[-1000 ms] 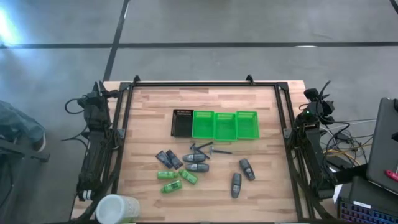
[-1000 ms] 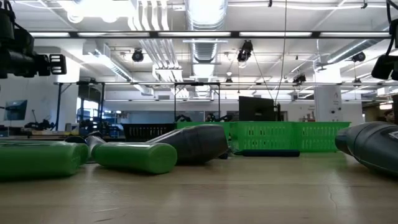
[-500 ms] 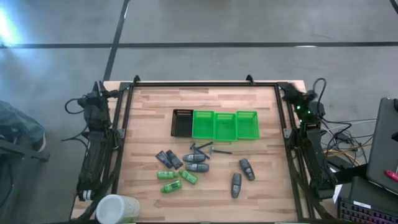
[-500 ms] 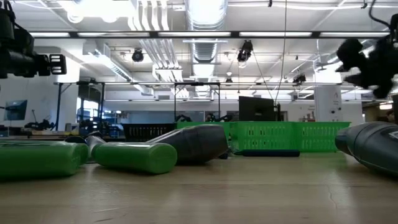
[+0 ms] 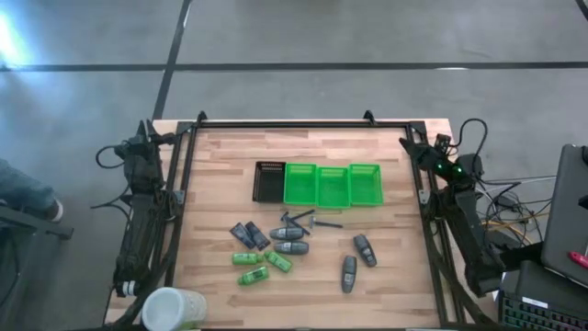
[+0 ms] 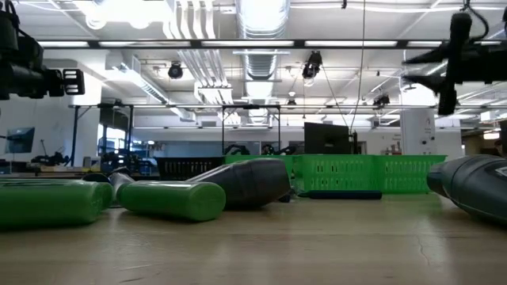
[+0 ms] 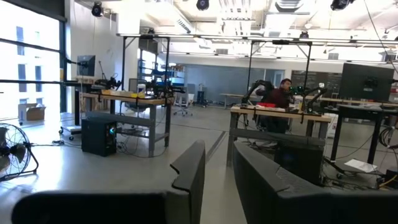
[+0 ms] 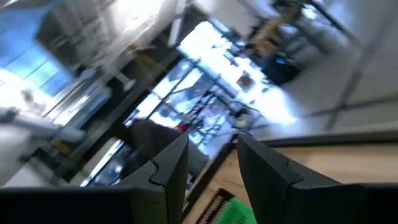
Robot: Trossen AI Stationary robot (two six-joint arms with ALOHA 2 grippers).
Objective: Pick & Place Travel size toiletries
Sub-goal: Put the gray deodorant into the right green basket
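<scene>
No readable writing or brand on any item. Toiletries loose on table, in front of green trays and black tray: grey bottles, green tubes, dark packets, razor sticks tangled, hard to separate. Left gripper at left table edge, jaws narrow, empty. Right gripper raised at far right corner, narrow gap, empty; its view blurred. Low view cuts off nearest tube and bottle.

No readable text or labels anywhere.
</scene>
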